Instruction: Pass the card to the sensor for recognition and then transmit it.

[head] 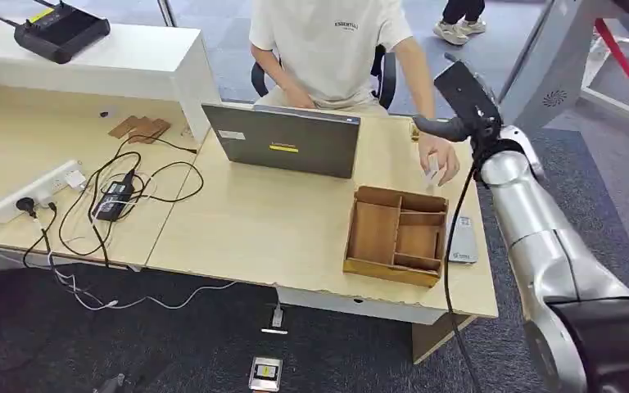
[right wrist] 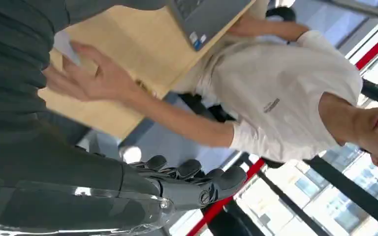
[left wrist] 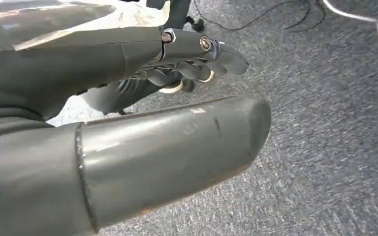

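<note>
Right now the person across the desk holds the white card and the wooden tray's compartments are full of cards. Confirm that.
Not quite. The person's hand does hold the white card, beside the robot's right hand, but the wooden tray is not full: in the head view its compartments show only bare wood, no cards.

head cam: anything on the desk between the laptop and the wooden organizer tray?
Nothing. In the head view the stretch of desk between the laptop and the wooden organizer tray is bare wood.
</note>
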Available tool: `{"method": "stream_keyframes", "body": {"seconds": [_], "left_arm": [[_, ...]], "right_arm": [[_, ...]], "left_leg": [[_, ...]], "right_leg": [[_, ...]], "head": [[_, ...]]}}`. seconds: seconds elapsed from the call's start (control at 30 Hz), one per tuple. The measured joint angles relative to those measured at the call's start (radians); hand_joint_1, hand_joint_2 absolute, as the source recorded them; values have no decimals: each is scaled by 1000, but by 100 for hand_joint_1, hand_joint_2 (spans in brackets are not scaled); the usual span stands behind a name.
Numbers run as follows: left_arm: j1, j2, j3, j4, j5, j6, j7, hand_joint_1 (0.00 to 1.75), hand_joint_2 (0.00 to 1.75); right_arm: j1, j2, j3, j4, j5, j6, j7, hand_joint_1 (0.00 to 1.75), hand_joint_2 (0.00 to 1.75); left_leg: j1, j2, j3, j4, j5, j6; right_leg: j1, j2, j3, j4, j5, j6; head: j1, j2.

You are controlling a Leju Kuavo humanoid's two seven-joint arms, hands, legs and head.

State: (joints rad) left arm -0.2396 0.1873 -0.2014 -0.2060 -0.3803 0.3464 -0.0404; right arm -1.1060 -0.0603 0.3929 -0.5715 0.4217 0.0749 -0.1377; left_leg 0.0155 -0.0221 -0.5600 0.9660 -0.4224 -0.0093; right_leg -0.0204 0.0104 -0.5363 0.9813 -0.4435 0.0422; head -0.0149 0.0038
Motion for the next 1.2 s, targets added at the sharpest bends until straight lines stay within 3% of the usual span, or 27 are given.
{"method": "stream_keyframes", "body": {"seconds": [0.17,0.33,0.7,0.93,1.03,1.2], "left_arm": [[18,0,11,0,14,16,-7,0,0],[24,3,21,0,11,17,-7,0,0],[46,17,42,0,21,21,-25,0,0],[57,26,52,0,25,27,-37,0,0],[63,31,54,0,23,28,-40,0,0],[63,37,61,0,18,28,-41,0,0]], "right_arm": [[104,-45,-15,-158,-215,116,87,0,175],[232,-104,-14,-338,-266,188,144,0,175],[516,-222,20,-752,-148,271,179,0,175],[591,-253,45,-870,-111,277,189,0,175],[626,-267,60,-915,-45,279,175,0,175],[658,-290,100,-964,179,266,138,0,175]], "left_leg": [[0,-1,0,0,0,0],[0,0,0,0,0,0],[1,0,0,0,-1,0],[1,0,0,0,-1,0],[1,0,0,0,-1,0],[1,0,0,-1,-1,0]], "right_leg": [[0,0,0,-1,0,0],[0,0,1,-1,0,0],[1,0,0,-1,0,0],[1,0,1,-1,0,0],[1,0,1,-1,0,0],[1,0,1,-1,0,0]], "head": [[1,0],[0,0],[0,0],[0,0],[0,0],[0,0]]}}
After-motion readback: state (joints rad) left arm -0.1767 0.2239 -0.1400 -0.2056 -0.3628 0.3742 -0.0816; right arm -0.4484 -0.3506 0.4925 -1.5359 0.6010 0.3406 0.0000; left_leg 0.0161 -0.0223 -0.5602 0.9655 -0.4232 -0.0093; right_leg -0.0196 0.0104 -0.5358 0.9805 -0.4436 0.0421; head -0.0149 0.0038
